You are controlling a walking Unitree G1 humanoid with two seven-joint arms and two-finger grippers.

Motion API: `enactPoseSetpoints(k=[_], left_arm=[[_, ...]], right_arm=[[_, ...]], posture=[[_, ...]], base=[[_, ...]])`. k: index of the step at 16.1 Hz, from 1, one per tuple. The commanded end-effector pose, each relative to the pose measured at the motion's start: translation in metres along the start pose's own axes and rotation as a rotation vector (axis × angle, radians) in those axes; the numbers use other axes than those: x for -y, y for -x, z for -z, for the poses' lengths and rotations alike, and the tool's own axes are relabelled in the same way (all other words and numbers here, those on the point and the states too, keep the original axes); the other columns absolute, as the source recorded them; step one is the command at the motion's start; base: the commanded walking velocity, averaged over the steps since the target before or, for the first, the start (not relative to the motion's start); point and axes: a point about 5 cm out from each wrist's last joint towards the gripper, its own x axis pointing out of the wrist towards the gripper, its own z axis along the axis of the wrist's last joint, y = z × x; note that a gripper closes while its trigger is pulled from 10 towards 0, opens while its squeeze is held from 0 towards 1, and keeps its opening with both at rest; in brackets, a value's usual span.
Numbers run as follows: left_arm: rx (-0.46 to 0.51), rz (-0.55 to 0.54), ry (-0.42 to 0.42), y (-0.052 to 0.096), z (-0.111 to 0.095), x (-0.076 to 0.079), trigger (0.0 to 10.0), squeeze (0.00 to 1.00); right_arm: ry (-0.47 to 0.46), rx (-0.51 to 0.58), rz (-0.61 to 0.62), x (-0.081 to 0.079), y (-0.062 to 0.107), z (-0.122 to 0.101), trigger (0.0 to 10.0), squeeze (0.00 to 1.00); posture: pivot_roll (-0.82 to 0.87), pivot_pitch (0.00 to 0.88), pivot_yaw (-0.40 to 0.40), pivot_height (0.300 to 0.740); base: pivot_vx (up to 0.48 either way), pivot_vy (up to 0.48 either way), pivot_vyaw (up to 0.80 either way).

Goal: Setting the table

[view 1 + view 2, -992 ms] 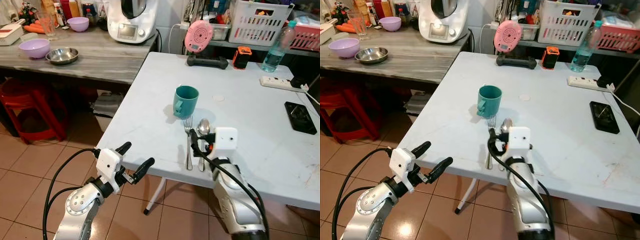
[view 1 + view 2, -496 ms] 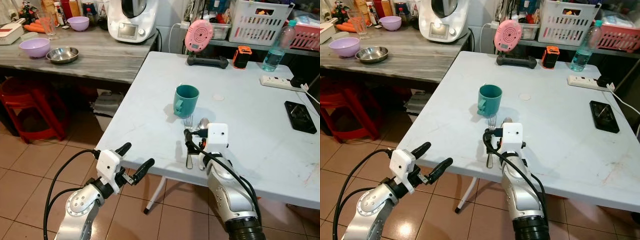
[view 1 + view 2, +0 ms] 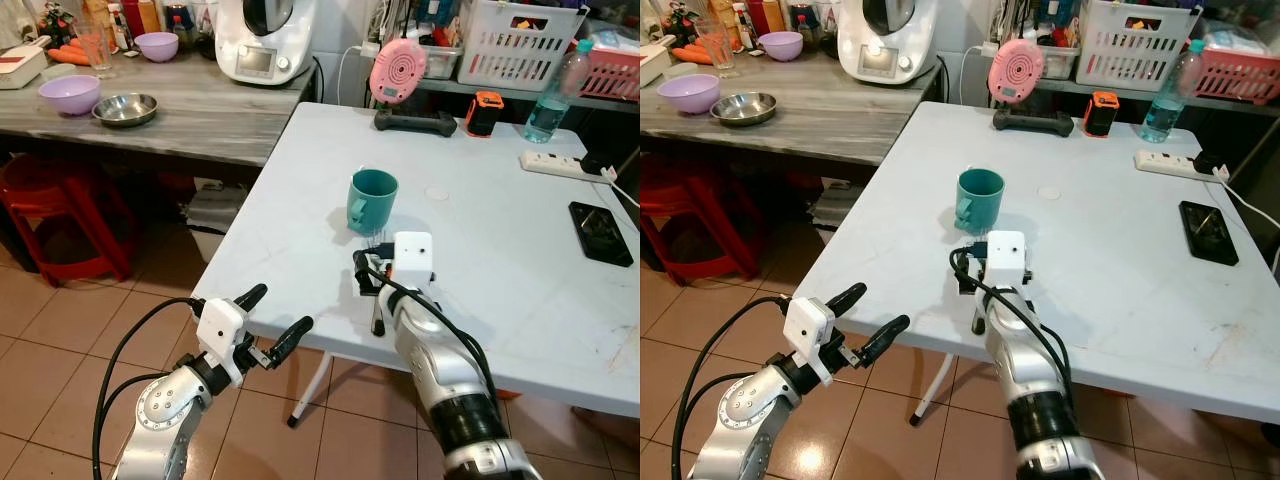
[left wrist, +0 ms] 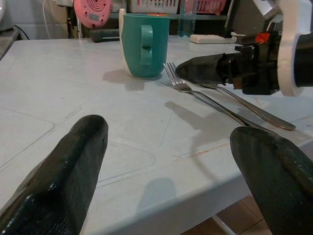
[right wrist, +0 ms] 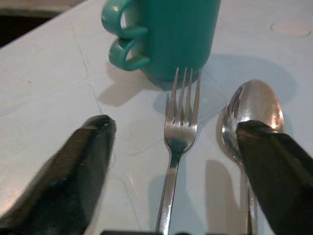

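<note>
Steel fork: thin, stiff, slippery, lying flat beside the spoon near the table's front edge, tines toward the teal mug.
My right gripper: spread wide, empty, straddling the fork.
Hold: mid-handle, I judge.
Left gripper: open, empty, off the table's front edge.

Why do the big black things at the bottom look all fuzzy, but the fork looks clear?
In the right wrist view, the right tool's fingers sit too close to the lens, so they blur, while the fork, the spoon and the teal mug are sharper. The left wrist view shows its own fingers more sharply. Both eye views are evenly lit and sharp.
</note>
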Motion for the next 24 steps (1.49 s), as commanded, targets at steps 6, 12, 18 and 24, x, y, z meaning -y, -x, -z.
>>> enactPoseSetpoints(k=[6,12,18,24], left_arm=[[-0.010,0.012,0.000,0.000,0.005,-0.001,10.0,0.00],[0.024,0.042,-0.010,-0.005,0.001,0.002,10.0,0.00],[0.058,0.082,-0.087,-0.016,-0.017,-0.004,10.0,0.00],[0.034,0.257,-0.176,-0.025,-0.032,-0.004,10.0,0.00]], right_arm=[[-0.018,-0.064,0.010,-0.002,-0.006,0.012,0.0,0.00],[-0.044,-0.122,0.029,0.007,-0.008,0.025,0.0,0.00],[-0.057,-0.154,0.053,0.017,-0.005,0.039,0.0,0.00],[-0.076,-0.166,0.076,0.025,-0.002,0.045,0.0,0.00]], posture=[[0.01,0.000,-0.019,0.740],[0.01,0.000,-0.018,0.740],[0.01,0.000,-0.030,0.740],[0.00,0.000,-0.023,0.740]], base=[[0.000,0.000,0.00],[0.000,0.000,0.00],[0.000,0.000,0.00],[0.000,0.000,0.00]])
